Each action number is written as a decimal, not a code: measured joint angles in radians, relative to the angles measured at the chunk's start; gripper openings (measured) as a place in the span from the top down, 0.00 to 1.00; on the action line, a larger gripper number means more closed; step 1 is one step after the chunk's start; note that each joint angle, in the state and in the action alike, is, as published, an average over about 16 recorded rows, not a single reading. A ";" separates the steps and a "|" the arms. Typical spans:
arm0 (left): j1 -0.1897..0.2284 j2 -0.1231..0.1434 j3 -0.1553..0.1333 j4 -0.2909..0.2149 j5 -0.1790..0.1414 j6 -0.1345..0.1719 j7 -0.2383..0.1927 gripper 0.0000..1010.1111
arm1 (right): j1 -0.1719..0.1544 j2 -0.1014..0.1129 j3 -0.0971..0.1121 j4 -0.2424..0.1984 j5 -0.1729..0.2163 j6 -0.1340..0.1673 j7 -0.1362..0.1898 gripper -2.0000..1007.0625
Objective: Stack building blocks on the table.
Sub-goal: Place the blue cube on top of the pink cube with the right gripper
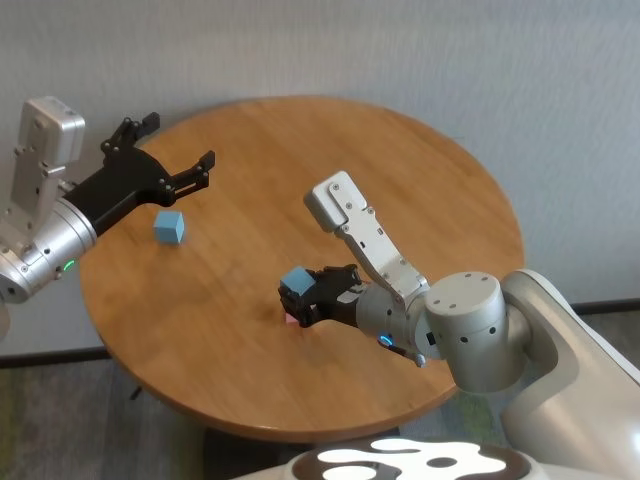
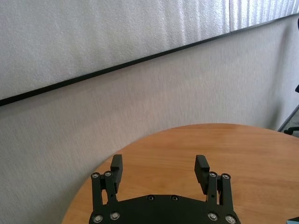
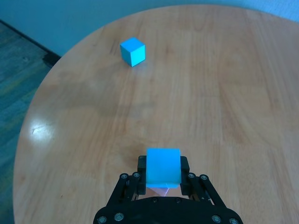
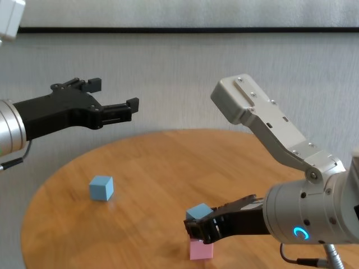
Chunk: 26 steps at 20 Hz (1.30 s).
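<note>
My right gripper (image 1: 300, 300) is shut on a light blue block (image 1: 296, 282) and holds it right over the pink block (image 1: 292, 318) near the table's (image 1: 400, 170) front. The chest view shows the held blue block (image 4: 199, 213) slightly tilted above the pink block (image 4: 201, 249); I cannot tell whether they touch. The right wrist view shows the blue block (image 3: 163, 165) between the fingers (image 3: 141, 164), with pink (image 3: 161, 191) below. A second light blue block (image 1: 169, 227) sits alone at the left. My left gripper (image 1: 180, 142) is open and empty, raised above it.
The table's round edge runs close to the lone block on the left and to the pink block at the front. A grey wall stands behind the table (image 2: 252, 154). My right forearm (image 1: 380, 250) reaches over the table's front right.
</note>
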 joint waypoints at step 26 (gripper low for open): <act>0.000 0.000 0.000 0.000 0.000 0.000 0.000 0.01 | 0.003 -0.008 0.010 0.009 -0.010 -0.009 0.005 0.34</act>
